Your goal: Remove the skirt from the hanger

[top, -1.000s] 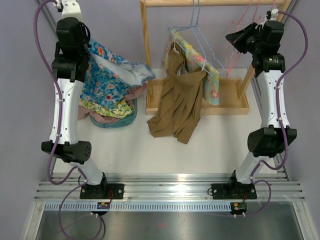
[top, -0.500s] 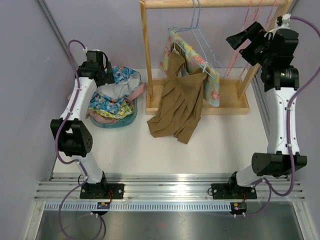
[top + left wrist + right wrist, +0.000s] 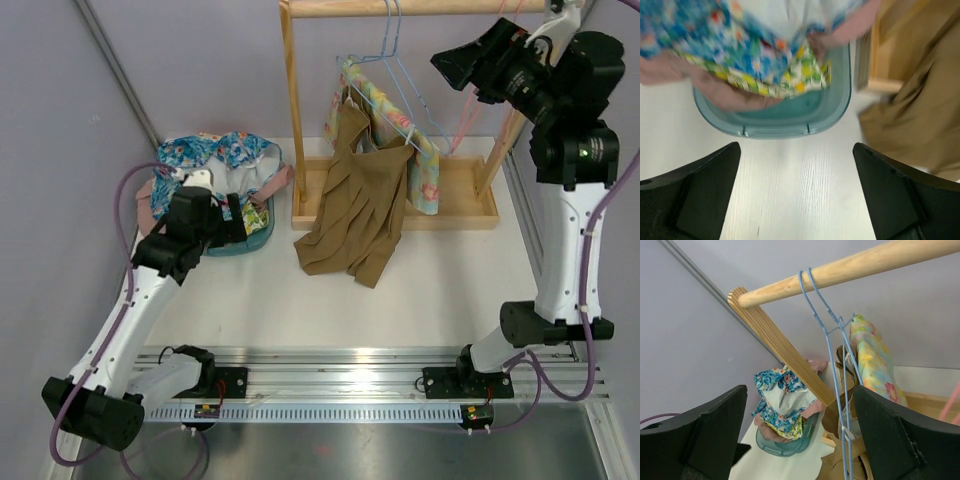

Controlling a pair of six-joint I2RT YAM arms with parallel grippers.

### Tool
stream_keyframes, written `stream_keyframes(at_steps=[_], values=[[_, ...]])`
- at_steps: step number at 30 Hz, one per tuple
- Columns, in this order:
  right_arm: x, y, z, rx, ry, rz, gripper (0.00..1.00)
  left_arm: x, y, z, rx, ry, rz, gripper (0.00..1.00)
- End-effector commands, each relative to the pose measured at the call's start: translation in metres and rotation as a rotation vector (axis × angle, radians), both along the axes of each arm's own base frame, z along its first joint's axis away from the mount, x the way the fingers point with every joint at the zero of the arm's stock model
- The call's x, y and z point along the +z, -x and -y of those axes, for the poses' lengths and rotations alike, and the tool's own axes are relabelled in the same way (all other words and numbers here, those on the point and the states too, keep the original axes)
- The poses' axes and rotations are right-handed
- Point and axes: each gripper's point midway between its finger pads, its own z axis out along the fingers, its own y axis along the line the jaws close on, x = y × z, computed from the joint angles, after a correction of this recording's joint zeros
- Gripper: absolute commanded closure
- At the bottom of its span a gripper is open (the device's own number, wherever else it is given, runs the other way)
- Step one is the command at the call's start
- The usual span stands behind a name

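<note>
The brown skirt hangs from a blue wire hanger on the wooden rail, and its lower half is spread on the table. The right wrist view shows the same skirt clipped low on the hanger. A pastel floral skirt hangs beside it. My right gripper is open, high up just right of the hangers and touching nothing. Low on the left, my left gripper is open and empty at the teal basket, with the brown skirt to its right.
The basket is heaped with floral and pink garments. The rack's wooden base tray and left upright stand at the back. Pink hangers hang at the rail's right end. Purple walls close in both sides.
The left arm lowered a blue floral garment into the basket, let go and pulled back toward the near edge. The right gripper opened and moved up and left toward the rail.
</note>
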Motion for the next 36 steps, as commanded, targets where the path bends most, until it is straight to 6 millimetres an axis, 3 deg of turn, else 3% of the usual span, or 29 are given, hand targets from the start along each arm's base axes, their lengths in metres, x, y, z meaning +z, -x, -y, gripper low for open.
stream_keyframes(at_steps=[1, 3, 5, 11, 18, 23, 26, 27, 31, 36], values=[[-0.038, -0.029, -0.019, 0.062, 0.065, -0.102, 0.07, -0.058, 0.024, 0.015, -0.031, 0.008, -0.142, 0.01], [-0.046, -0.042, -0.024, 0.066, 0.072, -0.117, 0.07, -0.078, 0.038, 0.015, -0.034, -0.023, -0.18, 0.01], [-0.059, -0.058, -0.025, 0.048, 0.079, -0.14, 0.08, -0.084, 0.046, 0.007, -0.004, -0.051, -0.184, 0.01], [-0.086, -0.085, -0.026, 0.021, 0.096, -0.188, 0.13, -0.075, 0.053, 0.014, -0.021, -0.085, -0.137, 0.01], [-0.111, -0.101, -0.025, 0.003, 0.106, -0.23, 0.33, -0.074, 0.053, 0.02, -0.043, -0.085, -0.131, 0.01], [-0.124, -0.109, -0.027, 0.002, 0.105, -0.253, 0.35, -0.073, 0.053, 0.021, -0.049, -0.084, -0.126, 0.01], [-0.128, -0.112, -0.029, 0.003, 0.102, -0.26, 0.46, -0.073, 0.053, 0.021, -0.05, -0.084, -0.126, 0.01], [-0.128, -0.113, -0.029, 0.0, 0.101, -0.26, 0.62, -0.073, 0.053, 0.021, -0.051, -0.083, -0.127, 0.01], [-0.119, -0.113, -0.029, -0.007, 0.099, -0.241, 1.0, -0.073, 0.054, 0.023, -0.059, -0.087, -0.126, 0.01], [-0.096, -0.108, -0.022, -0.04, 0.103, -0.194, 1.0, -0.073, 0.055, 0.024, -0.06, -0.095, -0.126, 0.01]])
